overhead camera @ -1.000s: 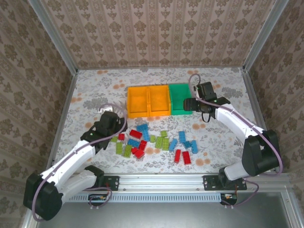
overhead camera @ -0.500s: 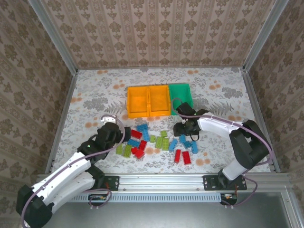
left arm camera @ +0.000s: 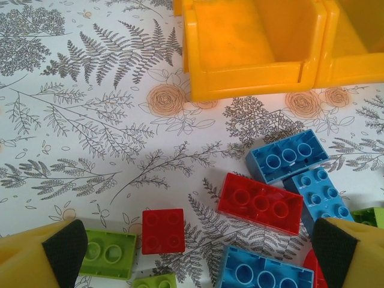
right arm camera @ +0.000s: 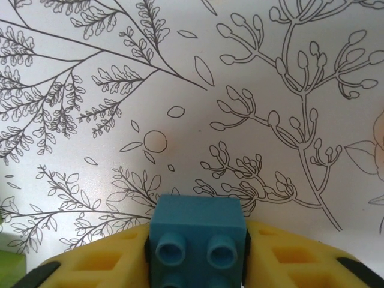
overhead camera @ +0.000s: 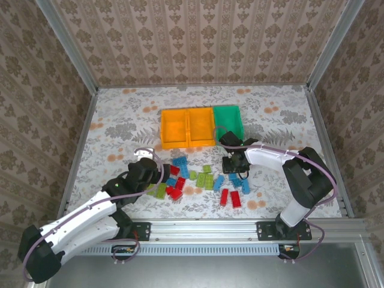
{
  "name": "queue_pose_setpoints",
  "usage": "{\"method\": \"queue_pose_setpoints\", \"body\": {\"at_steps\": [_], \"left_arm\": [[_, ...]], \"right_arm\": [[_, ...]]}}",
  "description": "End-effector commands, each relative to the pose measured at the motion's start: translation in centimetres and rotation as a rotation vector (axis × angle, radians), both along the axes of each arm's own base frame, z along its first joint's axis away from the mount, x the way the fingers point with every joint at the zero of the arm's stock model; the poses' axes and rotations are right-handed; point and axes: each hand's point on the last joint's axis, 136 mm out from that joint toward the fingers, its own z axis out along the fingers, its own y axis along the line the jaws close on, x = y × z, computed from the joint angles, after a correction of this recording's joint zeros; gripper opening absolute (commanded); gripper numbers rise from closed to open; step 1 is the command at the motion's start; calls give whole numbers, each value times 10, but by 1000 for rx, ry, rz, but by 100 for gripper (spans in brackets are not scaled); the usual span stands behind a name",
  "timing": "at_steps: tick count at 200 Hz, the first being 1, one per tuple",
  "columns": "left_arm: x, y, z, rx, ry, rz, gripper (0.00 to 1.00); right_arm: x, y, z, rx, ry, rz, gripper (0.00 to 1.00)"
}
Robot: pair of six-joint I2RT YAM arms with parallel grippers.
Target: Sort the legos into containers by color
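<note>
The legos lie loose in red, blue and lime green across the near middle of the table (overhead camera: 204, 180). My right gripper (overhead camera: 234, 164) is down at the right part of the pile, shut on a blue lego (right arm camera: 197, 223) that sits between its yellow fingers (right arm camera: 288, 255) just above the cloth. My left gripper (overhead camera: 157, 174) hangs open over the left part of the pile. Between its spread fingertips lie a small red lego (left arm camera: 162, 231) and a longer red lego (left arm camera: 261, 203). The containers stand behind the pile: two orange bins (overhead camera: 174, 129) (overhead camera: 201, 128) and a teal one (overhead camera: 228, 120).
In the left wrist view, blue legos (left arm camera: 287, 156) (left arm camera: 264, 273) lie right of the red ones and a lime lego (left arm camera: 108, 254) sits by the left finger. An orange bin's front wall (left arm camera: 252, 78) stands beyond them. Metal rails and papered walls edge the flowered table.
My right arm has come down from the teal bin to the pile and its jaws have closed on a blue lego. My left gripper has slid right, over the red and blue legos.
</note>
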Motion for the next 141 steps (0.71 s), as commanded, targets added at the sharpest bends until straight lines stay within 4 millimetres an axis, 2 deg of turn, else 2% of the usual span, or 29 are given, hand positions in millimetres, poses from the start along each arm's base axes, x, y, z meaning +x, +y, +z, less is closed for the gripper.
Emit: {"method": "queue_pose_setpoints", "body": {"at_steps": [1, 19, 44, 67, 87, 119, 141], "left_arm": [[3, 2, 6, 15, -29, 13, 100], [3, 3, 6, 20, -30, 18, 100], [3, 4, 5, 28, -28, 20, 100], [3, 2, 4, 37, -24, 12, 100], [2, -2, 4, 41, -20, -3, 100], [0, -18, 4, 54, -25, -70, 100], [-4, -35, 2, 54, -23, -139, 100]], "right_arm": [[2, -3, 9, -22, -19, -12, 33], [9, -2, 24, -5, -74, -17, 30], [29, -4, 58, -5, -215, -16, 26], [64, -2, 99, -8, -401, -27, 25], [95, -2, 121, -21, -484, -34, 25], [145, -2, 131, -35, -516, -55, 24], [175, -6, 124, -56, -512, -85, 26]]}}
